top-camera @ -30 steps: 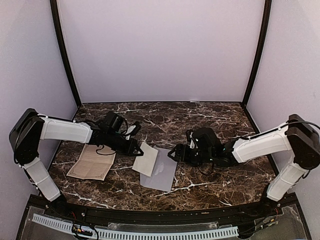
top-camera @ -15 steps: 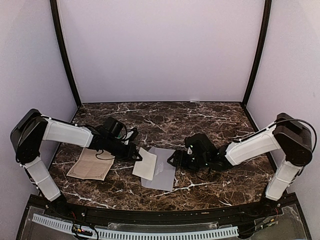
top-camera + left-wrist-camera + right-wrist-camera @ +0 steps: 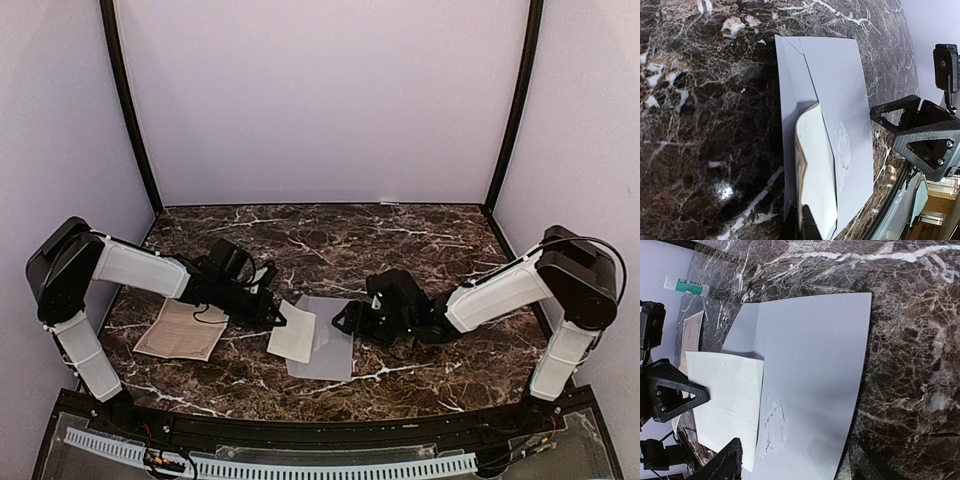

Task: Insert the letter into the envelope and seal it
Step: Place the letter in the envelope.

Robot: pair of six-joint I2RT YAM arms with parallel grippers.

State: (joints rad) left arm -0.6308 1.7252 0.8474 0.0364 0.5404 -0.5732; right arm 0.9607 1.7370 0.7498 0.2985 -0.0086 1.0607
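The pale grey-lavender envelope [image 3: 328, 342] lies flat on the marble, flap open toward the left arm. In the left wrist view the envelope [image 3: 840, 95] runs away from the camera. My left gripper [image 3: 801, 229] is shut on the edge of the folded white letter [image 3: 816, 165]. The letter [image 3: 726, 390] lies tilted over the flap, its leading edge at the envelope's [image 3: 812, 375] mouth. My right gripper [image 3: 796, 466] is open, one finger on each side of the envelope's near end, low over the paper. A wrinkled patch marks the envelope's face.
A tan ornate-bordered sheet [image 3: 183, 330] lies on the table under the left arm. A glue stick [image 3: 685, 286] lies further back on the marble. The left gripper [image 3: 671, 396] shows in the right wrist view; the right gripper [image 3: 920, 135] shows in the left wrist view.
The right gripper has narrowed a little. The left gripper has brought the letter lower, nearer the envelope's mouth. The envelope shifted slightly.
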